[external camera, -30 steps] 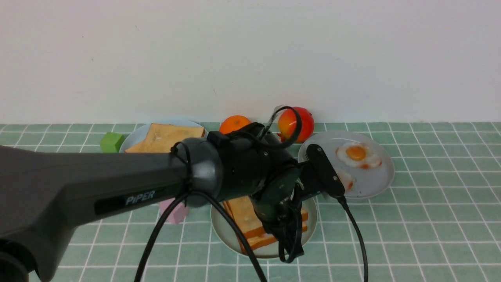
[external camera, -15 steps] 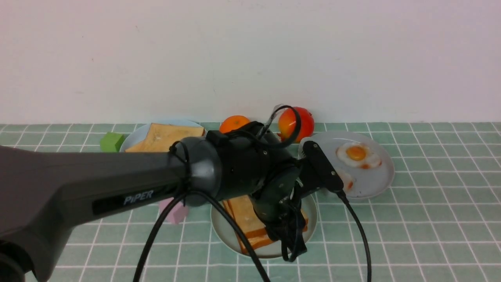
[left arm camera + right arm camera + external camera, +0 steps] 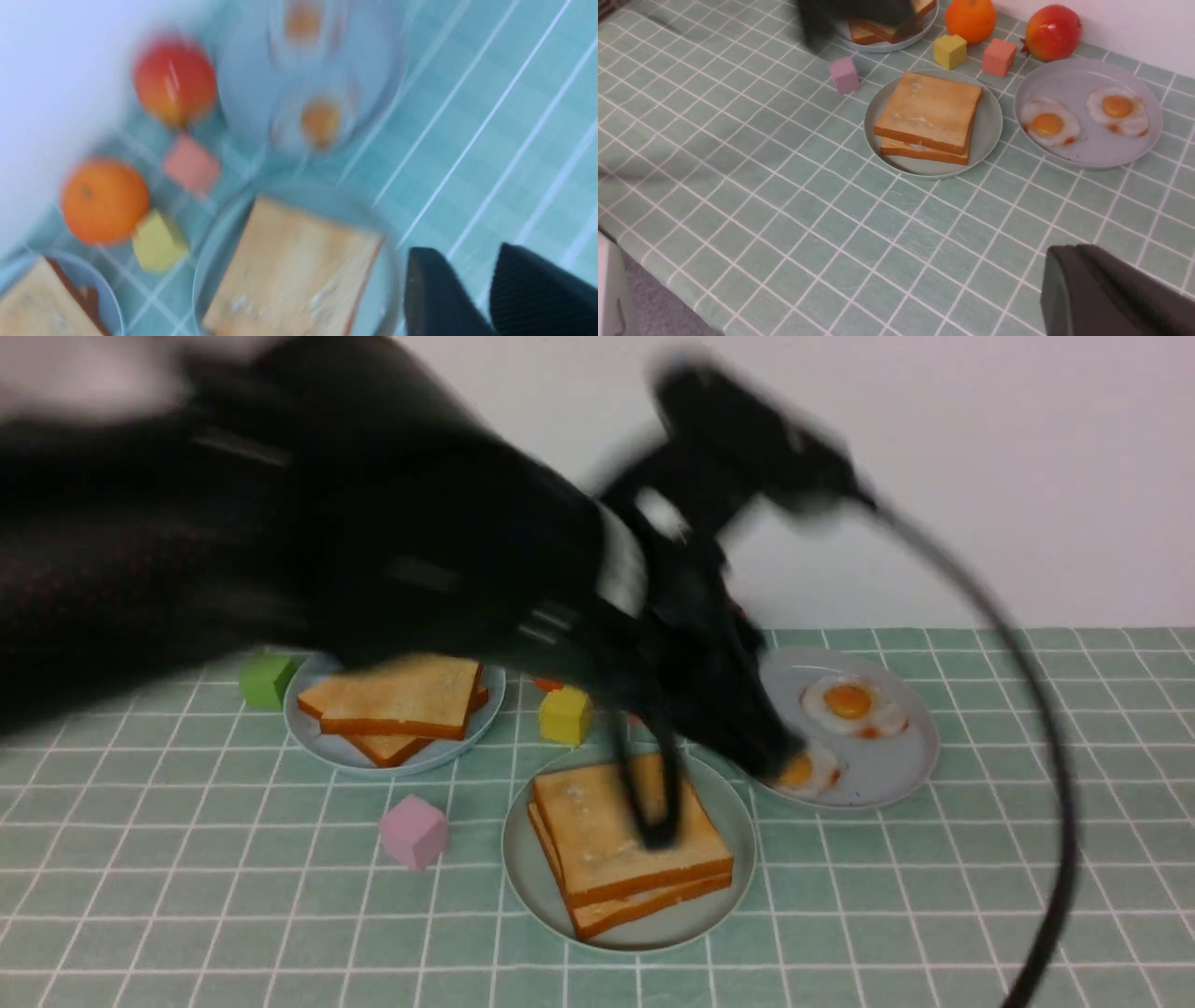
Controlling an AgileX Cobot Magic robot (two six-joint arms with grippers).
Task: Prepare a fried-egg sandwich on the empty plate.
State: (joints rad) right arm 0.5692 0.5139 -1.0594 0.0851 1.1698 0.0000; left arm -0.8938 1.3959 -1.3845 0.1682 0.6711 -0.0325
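Note:
The fried-egg sandwich [image 3: 625,840] lies on the empty plate [image 3: 532,887], the mint-green one at the table's middle front. It is two toast slices stacked a little askew. In the right wrist view a thin white strip shows between the slices of the sandwich [image 3: 929,114]. My left arm [image 3: 420,560] is a dark blur raised above the plates. In its wrist view the left gripper [image 3: 462,254] hangs beside the plate's rim [image 3: 392,261], fingers apart, nothing between them. My right gripper [image 3: 1064,252] is shut and empty, well short of the plate [image 3: 987,135].
A bluish-grey plate [image 3: 896,775] at the right holds two loose fried eggs [image 3: 850,702]. Another plate [image 3: 322,742] at the back left carries plain toast [image 3: 397,705]. Green [image 3: 266,679], yellow [image 3: 565,714], pink [image 3: 414,831] and salmon [image 3: 999,57] cubes, an orange [image 3: 970,14] and a red fruit [image 3: 1052,32] surround them.
My left arm, low over the middle plate before, has swung up fast and is blurred. The sandwich it covered now shows in full. The right arm has not moved.

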